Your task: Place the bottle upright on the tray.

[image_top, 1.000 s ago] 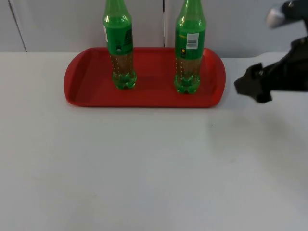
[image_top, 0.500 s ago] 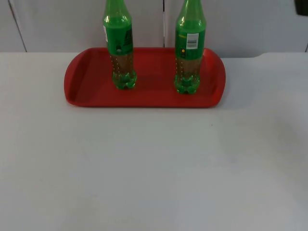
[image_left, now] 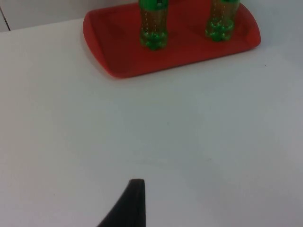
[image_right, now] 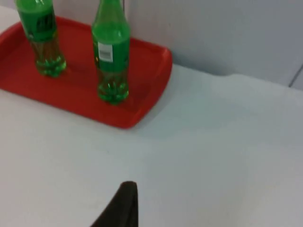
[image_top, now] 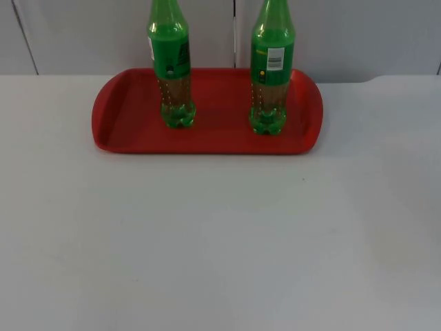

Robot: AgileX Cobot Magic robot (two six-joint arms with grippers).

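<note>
You are looking at 2 green plastic bottles [image_top: 169,65] [image_top: 271,65] standing upright on the red plastic tray [image_top: 207,138] at the white worktop's [image_top: 220,241] far edge. Both claws' states cannot be told; keep them withdrawn, avoiding the bottles.

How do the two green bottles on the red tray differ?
The left bottle stands near the middle of the tray, its dark label panel facing the top camera. The right bottle stands nearer the tray's right end and shows a white barcode patch. Both are green, upright and apart.
</note>
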